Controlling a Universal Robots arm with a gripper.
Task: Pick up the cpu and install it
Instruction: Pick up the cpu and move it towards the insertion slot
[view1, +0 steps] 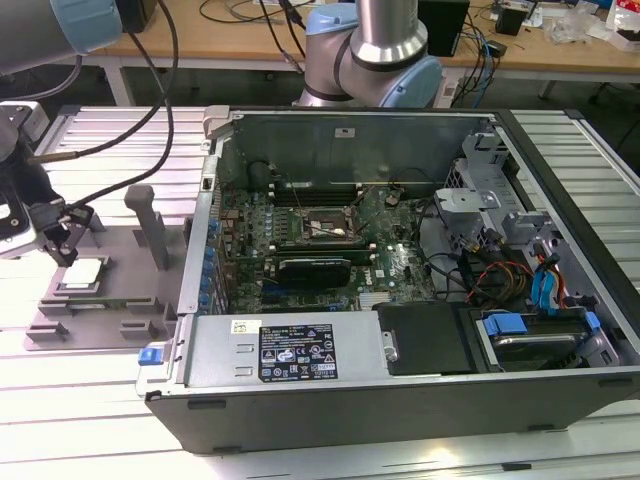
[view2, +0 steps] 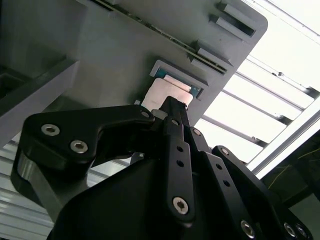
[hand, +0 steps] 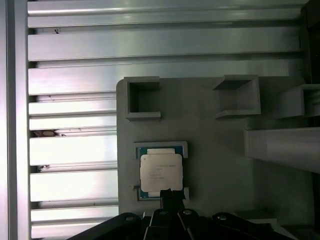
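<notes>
In the grey fixture, cpu lying flat, hand close over it, closed, empty

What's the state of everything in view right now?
cpu, lying flat in the fixture, not lifted.
claw, at the cpu's edge, contact unclear.
fixture, holding the cpu.
case, on its side, top side open.
</notes>
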